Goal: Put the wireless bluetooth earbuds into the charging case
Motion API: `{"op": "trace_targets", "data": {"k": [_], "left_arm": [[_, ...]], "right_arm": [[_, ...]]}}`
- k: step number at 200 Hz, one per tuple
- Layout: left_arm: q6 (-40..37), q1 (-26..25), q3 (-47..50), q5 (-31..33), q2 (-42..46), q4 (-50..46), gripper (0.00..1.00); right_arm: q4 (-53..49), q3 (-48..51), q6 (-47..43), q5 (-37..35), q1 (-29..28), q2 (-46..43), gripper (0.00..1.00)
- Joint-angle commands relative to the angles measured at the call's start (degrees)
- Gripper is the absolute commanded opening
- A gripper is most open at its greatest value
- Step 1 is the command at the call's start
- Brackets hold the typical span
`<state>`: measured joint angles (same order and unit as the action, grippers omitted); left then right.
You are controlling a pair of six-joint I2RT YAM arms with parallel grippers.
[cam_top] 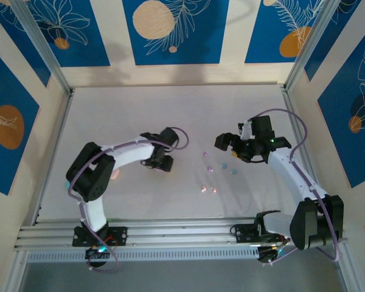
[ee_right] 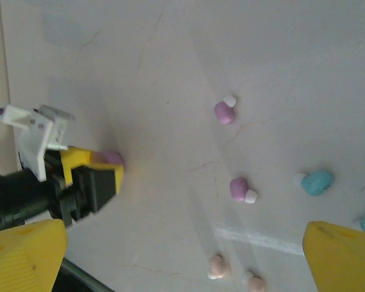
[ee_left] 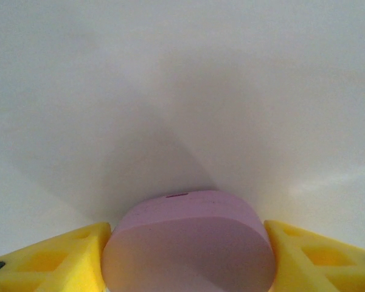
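A purplish-pink oval charging case (ee_left: 188,243) lies on the white table between my left gripper's (ee_left: 188,258) yellow fingers (ee_left: 55,261), which press on both its sides. In the top view, that left gripper (cam_top: 160,163) sits left of centre. The earbuds lie in pairs to its right: two purple (ee_right: 224,112) (ee_right: 238,189), two light blue (ee_right: 317,181) (cam_top: 234,171) and two peach (ee_right: 218,266) (cam_top: 214,190). My right gripper (cam_top: 230,146) hovers open above the earbuds, its fingertips (ee_right: 344,255) wide apart with nothing between them. The right wrist view also catches the case (ee_right: 114,158).
Patterned blue walls (cam_top: 170,30) close the table on three sides. Aluminium rails (cam_top: 170,234) run along the near edge by the arm bases. A small peach shape (cam_top: 114,173) peeks out beside the left arm's elbow.
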<state>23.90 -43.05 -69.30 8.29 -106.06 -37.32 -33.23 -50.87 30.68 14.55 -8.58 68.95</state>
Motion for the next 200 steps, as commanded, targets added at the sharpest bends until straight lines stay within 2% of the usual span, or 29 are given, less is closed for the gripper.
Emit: {"op": "trace_targets", "data": {"k": [1, 25, 52, 77, 100, 122, 146, 166, 185, 200], "left_arm": [[-0.02, -5.09, -2.04, -3.46, -3.24, -1.40, 0.60], [-1.20, -7.55, -2.84, -4.07, -3.86, -1.52, 0.61], [-1.84, -7.69, -2.20, -3.46, -0.63, -1.26, 0.76], [-1.51, -7.59, -0.46, -3.02, 5.89, 1.55, 0.84], [0.00, -7.12, 2.76, 1.89, 13.56, 4.15, 0.87], [3.02, -4.08, 8.90, 4.92, 22.41, 7.72, 0.87], [6.02, 1.33, 16.10, 3.55, 31.86, 11.62, 0.87], [7.96, 6.25, 21.18, 1.39, 38.30, 13.95, 0.87], [9.20, 9.96, 25.12, 0.32, 43.19, 15.04, 0.87], [8.87, 11.68, 27.57, -0.43, 46.64, 16.11, 0.87]], "right_arm": [[-1.74, 1.36, 0.71, -3.46, 0.22, -2.90, 0.99], [-0.93, 2.33, 1.39, -5.95, 0.76, -4.71, 1.00], [0.20, 2.99, 2.54, -6.73, 1.53, -5.62, 1.00], [7.85, 6.94, -1.02, -1.86, 1.34, -8.01, 0.89], [16.95, 11.49, -6.24, 2.14, -1.47, -9.86, 0.81], [18.47, 11.79, -18.42, -0.72, -9.14, -8.92, 0.80], [16.76, 10.45, -36.41, -1.84, -19.39, -5.50, 0.79], [13.69, 8.12, -50.95, -6.06, -27.37, -0.02, 0.78], [12.02, 5.43, -58.14, -9.64, -31.14, 6.50, 0.77], [12.24, 3.74, -61.19, -9.25, -32.00, 10.76, 0.77]]}}
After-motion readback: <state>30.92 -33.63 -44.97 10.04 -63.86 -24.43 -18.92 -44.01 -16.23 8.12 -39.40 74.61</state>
